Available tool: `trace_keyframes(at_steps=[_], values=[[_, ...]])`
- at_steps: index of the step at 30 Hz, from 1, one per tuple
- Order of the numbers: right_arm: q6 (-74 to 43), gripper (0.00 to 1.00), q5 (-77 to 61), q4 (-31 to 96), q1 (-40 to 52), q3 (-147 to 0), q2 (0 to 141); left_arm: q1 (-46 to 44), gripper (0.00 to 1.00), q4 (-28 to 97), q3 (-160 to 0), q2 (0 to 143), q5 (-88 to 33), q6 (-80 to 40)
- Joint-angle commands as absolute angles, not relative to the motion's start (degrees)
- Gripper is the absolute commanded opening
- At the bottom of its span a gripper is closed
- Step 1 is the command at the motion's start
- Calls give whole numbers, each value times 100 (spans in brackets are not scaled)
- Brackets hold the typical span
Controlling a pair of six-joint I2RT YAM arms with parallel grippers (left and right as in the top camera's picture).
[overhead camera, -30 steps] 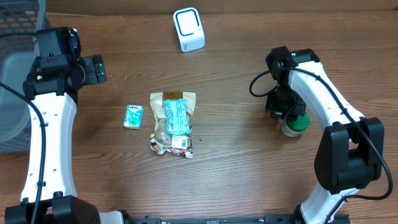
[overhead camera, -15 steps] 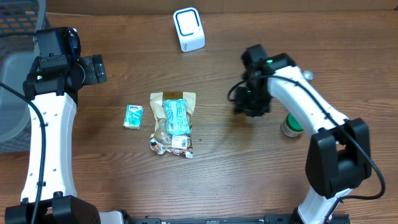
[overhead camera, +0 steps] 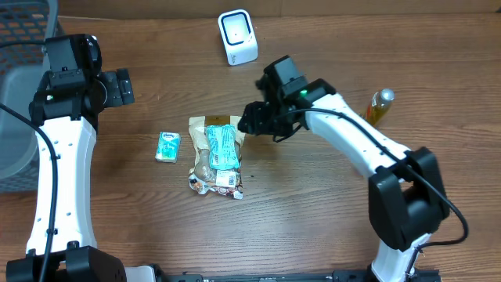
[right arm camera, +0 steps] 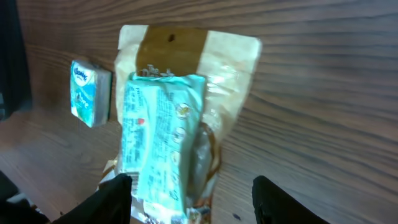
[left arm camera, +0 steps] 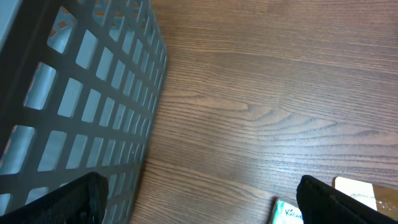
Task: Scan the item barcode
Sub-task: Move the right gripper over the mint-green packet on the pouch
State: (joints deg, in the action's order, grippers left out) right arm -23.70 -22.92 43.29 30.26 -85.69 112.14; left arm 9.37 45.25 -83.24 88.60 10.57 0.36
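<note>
A white barcode scanner point(overhead camera: 237, 36) stands at the back of the table. A clear snack bag point(overhead camera: 217, 157) with a teal packet on it lies flat mid-table, filling the right wrist view point(right arm camera: 168, 118). My right gripper point(overhead camera: 254, 119) hovers open by the bag's top right corner. In the right wrist view its gripper point(right arm camera: 196, 202) frames the bag's lower end without touching it. A small teal tissue packet point(overhead camera: 167, 146) lies left of the bag. My left gripper point(overhead camera: 117, 86) stays open at the far left, holding nothing.
A grey lattice basket point(overhead camera: 16, 117) sits at the left edge, close beside the left gripper point(left arm camera: 202, 202) and its view of the basket wall point(left arm camera: 81, 93). An amber bottle point(overhead camera: 379, 106) with a silver cap is at the right, behind the right arm.
My right gripper left a green-capped jar at the right, swung left across the table to the snack bag, and its jaws widened. The left arm has not moved.
</note>
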Motion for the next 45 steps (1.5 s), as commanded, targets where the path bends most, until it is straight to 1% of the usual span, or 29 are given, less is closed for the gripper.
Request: trace_keyframes(at_steps=[1, 8, 10, 15, 19, 21, 23, 25, 28, 30, 31, 32, 35, 39, 45], values=[[-2425, 59, -2366, 4110, 3275, -8552, 11402, 897, 100, 4521, -8409, 8783, 1048, -21], [-2425, 59, -2248, 3752, 3529, -8552, 11808, 897, 100, 4521, -8409, 8783, 1048, -21], [-2425, 55, -2143, 3747, 3531, -8552, 11915, 897, 100, 4521, -8409, 8783, 1048, -21], [-2427, 51, -2110, 3747, 3531, -8552, 11990, 897, 100, 4521, -8409, 8783, 1048, -21], [-2429, 43, -2209, 3743, 3575, -8552, 11990, 897, 100, 4523, -8409, 8783, 1048, -21], [-2541, 41, -2233, 3767, 3636, -8549, 11990, 897, 99, 4523, -8409, 8783, 1050, -21], [-2663, 34, -2228, 3776, 3680, -8549, 11990, 897, 100, 4523, -8409, 8783, 1048, -21], [-2709, 33, -2112, 3771, 3734, -8549, 11990, 897, 100, 4521, -8409, 8783, 1048, -21], [-2724, 25, -1896, 3776, 3795, -8549, 11990, 897, 100, 4523, -8409, 8783, 1048, -21], [-2720, 13, -1892, 3776, 3815, -8549, 11990, 897, 100, 4521, -8409, 8783, 1048, -21], [-2720, 6, -1892, 3774, 3815, -8552, 11990, 897, 99, 4521, -8409, 8783, 1048, -21], [-2722, 4, -1898, 3763, 3815, -8556, 11987, 897, 99, 4521, -8409, 8783, 1048, -21], [-2615, 4, -1914, 3830, 3734, -8613, 11867, 897, 100, 4521, -8409, 8783, 1048, -21], [-2615, 4, -1911, 4093, 3483, -8624, 11358, 897, 100, 4521, -8409, 8783, 1048, -21], [-2615, 4, -1691, 4853, 3039, -8621, 10866, 897, 99, 4523, -8409, 8783, 1048, -21]])
